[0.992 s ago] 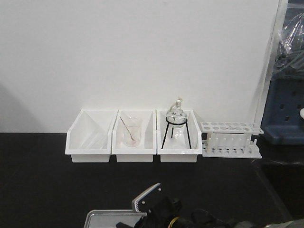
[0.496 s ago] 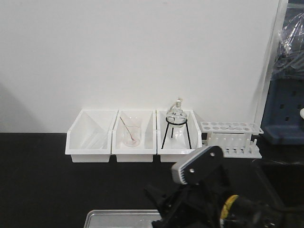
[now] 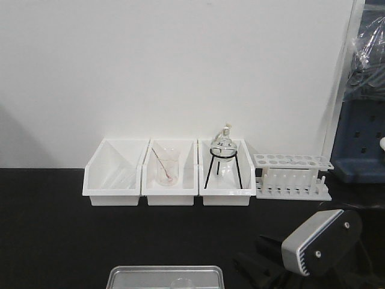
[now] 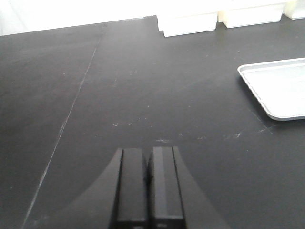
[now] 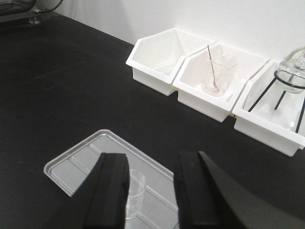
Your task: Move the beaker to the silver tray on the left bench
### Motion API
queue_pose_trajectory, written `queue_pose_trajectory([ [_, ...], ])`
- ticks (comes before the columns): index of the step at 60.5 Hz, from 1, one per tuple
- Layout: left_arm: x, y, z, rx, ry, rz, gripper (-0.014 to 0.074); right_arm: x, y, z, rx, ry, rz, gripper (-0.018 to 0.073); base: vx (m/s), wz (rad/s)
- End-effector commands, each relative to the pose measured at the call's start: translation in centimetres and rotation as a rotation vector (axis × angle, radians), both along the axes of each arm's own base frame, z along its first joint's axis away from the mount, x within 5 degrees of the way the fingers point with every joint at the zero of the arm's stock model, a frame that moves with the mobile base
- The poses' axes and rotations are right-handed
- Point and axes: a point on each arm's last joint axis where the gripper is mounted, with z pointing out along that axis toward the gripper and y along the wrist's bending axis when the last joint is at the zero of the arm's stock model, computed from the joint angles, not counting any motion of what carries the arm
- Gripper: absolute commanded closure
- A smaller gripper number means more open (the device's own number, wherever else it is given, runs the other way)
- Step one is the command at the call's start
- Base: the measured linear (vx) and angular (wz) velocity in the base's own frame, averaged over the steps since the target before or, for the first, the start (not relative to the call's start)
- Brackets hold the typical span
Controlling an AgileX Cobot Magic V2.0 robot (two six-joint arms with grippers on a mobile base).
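Wall (image 3: 180,66): we see it plain white, evenly lit.
Worktop (image 3: 48,241): matte black, meeting the wall.
Right edge: blue unit (image 3: 361,144).

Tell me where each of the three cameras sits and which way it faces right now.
Front view: above the left bench, facing the wall and white bins; the right arm shows.
Left wrist: low, over bare worktop, the silver tray at right; shut left gripper shows.
Right wrist: above the tray, its open right gripper higher than the beaker.
All three share the tray.
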Motion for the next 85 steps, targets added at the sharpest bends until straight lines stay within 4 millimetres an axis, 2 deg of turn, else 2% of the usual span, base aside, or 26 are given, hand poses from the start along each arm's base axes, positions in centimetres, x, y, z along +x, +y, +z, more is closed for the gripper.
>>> queue_pose_trajectory([
  [1, 0.2, -0.1, 0.1, -0.005, -0.07, -0.01, 0.0595, -0.1, 0.1, 1.9, 0.071, -0.088, 0.017, 0.0281, 0.0, 0.0],
  [15, 0.2, -0.1, 0.1, -0.005, -0.07, -0.01, 0.0595, -0.6, -0.3, 2.4, 0.092, -0.103, 0.014, 0.0329, 0.0, 0.0],
  [20, 0.2, -0.1, 0.1, -0.005, -0.07, -0.01, 0.0595, -2.3, -1.6, 3.3, 0.173, -0.135, -0.008, 0.0351, 0.0, 0.0],
  [26, 0.2, -0.1, 0.1, -0.005, -0.07, -0.01, 0.0595, -5.0, -3.9, 3.1, 0.246, -0.169, -0.047, 0.0391, 0.0, 0.0],
  [31, 0.2, -0.1, 0.1, -0.005, -0.07, -0.01, 0.0595, -7.4, -6.4, 2.3, 0.314, -0.213, -0.117, 0.0433, 0.0, 0.0],
  [36, 0.2, -0.1, 0.1, -0.005, -0.07, -0.01, 0.0595, -9.9, -8.8, 0.6, 0.364, -0.28, -0.207, 0.0478, 0.0, 0.0],
  [46, 0.2, -0.1, 0.1, -0.005, -0.07, -0.01, 0.0595, -12.8, -11.3, -3.3, 0.374, -0.39, -0.377, 0.056, 0.0, 0.0],
  [54, 0.2, -0.1, 0.1, -0.005, -0.07, -0.01, 0.0595, -13.4, -12.2, -7.8, 0.326, -0.354, -0.514, 0.0576, 0.0, 0.0],
  [58, 0.2, -0.1, 0.1, -0.005, -0.069, -0.01, 0.0595, -13.3, -12.6, -8.7, 0.289, -0.279, -0.588, 0.0575, 0.0, 0.0],
  [68, 0.2, -0.1, 0.1, -0.005, -0.07, -0.01, 0.0595, -13.3, -13.1, -9.1, 0.255, -0.252, -0.684, 0.0575, 0.0, 0.0],
  [85, 0.2, -0.1, 0.1, -0.005, -0.068, -0.01, 0.0595, -13.3, -13.2, -9.0, 0.258, -0.26, -0.693, 0.0573, 0.0, 0.0],
])
